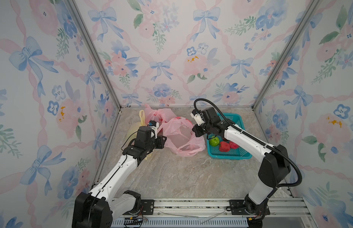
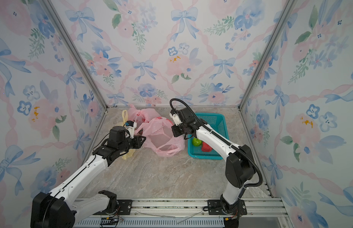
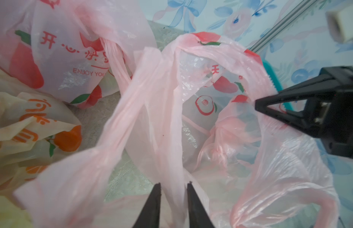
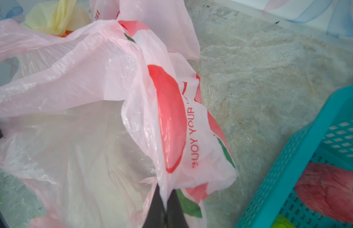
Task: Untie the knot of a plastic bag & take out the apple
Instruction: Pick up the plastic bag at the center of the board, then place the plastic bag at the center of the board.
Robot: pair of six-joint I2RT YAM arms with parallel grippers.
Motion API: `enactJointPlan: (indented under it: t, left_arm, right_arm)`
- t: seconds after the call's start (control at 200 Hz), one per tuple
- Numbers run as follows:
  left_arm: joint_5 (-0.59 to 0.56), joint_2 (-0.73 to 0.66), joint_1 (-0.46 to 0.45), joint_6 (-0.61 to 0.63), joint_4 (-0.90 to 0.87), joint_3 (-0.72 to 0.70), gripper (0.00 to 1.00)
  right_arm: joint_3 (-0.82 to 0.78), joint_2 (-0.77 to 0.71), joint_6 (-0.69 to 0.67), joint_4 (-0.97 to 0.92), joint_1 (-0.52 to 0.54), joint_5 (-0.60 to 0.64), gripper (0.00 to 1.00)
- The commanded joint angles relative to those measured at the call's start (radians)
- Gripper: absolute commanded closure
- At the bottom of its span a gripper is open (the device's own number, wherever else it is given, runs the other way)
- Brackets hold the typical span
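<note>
- The pink bag is held up between the two arms, just beside the blue basket. Its mouth gapes wide and no knot shows in it.
- Judging by the crinkles and the way it sags, the bag is thin, limp film: very light, slippery, easy to tear under a hard pull. It will not hold its shape, so both sides of the rim probably have to be held apart.
- The best hold looks like a bunched fold of the rim or a handle loop, where the film is doubled.
- No apple shows inside the open bag; the film is cloudy, so I cannot tell whether one remains. A green fruit and red fruit lie in the basket.
- The right gripper is clamped tight on a fold of the rim on the basket side, the printed film pinched between its tips.
- The left gripper has its fingers a little apart, with a strip of the bag's near edge lying between them; whether they press it I cannot tell.
- A second pink bag lies behind, near the back wall, and a yellow bag lies to the left.
</note>
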Motion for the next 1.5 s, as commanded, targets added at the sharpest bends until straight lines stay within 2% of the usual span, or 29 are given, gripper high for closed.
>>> enactJointPlan:
  t: [0.0,0.105,0.16,0.32,0.455,0.63,0.74,0.81,0.905,1.01,1.08,1.115,1.265,1.3,1.32,1.375,1.495]
  left_arm:
    - [0.082,-0.049,-0.010,0.018,0.006,0.065,0.61]
    - [0.106,-0.095,-0.020,0.013,0.006,0.106,0.56]
    - [0.074,-0.127,-0.020,0.013,0.005,0.112,0.55]
    - [-0.158,-0.166,-0.006,0.024,-0.064,0.113,0.48]
    - [-0.236,-0.140,0.057,0.017,-0.072,0.091,0.47]
    - [-0.219,-0.089,0.182,0.031,-0.067,0.081,0.44]
    - [-0.201,-0.050,0.271,0.044,-0.067,0.078,0.43]
    - [-0.188,-0.026,0.322,0.045,-0.066,0.076,0.42]
    - [-0.192,0.002,0.360,0.050,-0.063,0.076,0.42]
    - [-0.212,0.029,0.385,0.059,-0.062,0.081,0.40]
    - [-0.239,0.037,0.400,0.065,-0.062,0.078,0.39]
    - [-0.245,0.040,0.408,0.068,-0.060,0.074,0.39]
    - [-0.252,0.059,0.442,0.063,-0.048,0.036,0.38]
    - [-0.246,0.068,0.445,0.060,-0.044,0.030,0.37]
    - [-0.244,0.074,0.446,0.058,-0.040,0.025,0.37]
    - [-0.243,0.088,0.447,0.055,-0.032,0.019,0.36]
    - [-0.235,0.116,0.447,0.048,-0.023,0.000,0.35]
  right_arm:
    - [0.024,-0.175,0.030,0.098,-0.031,0.029,1.00]
    - [0.015,-0.308,0.035,0.126,-0.087,0.110,1.00]
    - [0.019,-0.370,0.000,0.089,-0.105,0.234,1.00]
    - [0.050,-0.501,-0.101,-0.127,-0.161,0.679,1.00]
    - [-0.024,-0.603,-0.090,-0.274,-0.300,0.876,1.00]
    - [-0.142,-0.698,-0.039,-0.382,-0.588,0.861,1.00]
    - [-0.196,-0.729,-0.033,-0.425,-0.727,0.849,1.00]
    - [-0.225,-0.745,-0.032,-0.444,-0.807,0.798,1.00]
    - [-0.243,-0.740,-0.024,-0.467,-0.855,0.755,1.00]
    - [-0.234,-0.686,-0.019,-0.501,-0.865,0.738,1.00]
    - [-0.230,-0.642,-0.010,-0.523,-0.885,0.683,0.99]
    - [-0.231,-0.623,-0.009,-0.527,-0.889,0.658,0.95]
    - [-0.241,-0.566,-0.003,-0.533,-0.899,0.580,0.63]
    - [-0.244,-0.575,0.000,-0.521,-0.901,0.569,0.45]
    - [-0.247,-0.586,0.000,-0.510,-0.899,0.563,0.37]
    - [-0.255,-0.642,0.002,-0.468,-0.899,0.547,0.23]
    - [-0.255,-0.800,0.008,-0.372,-0.899,0.479,0.05]
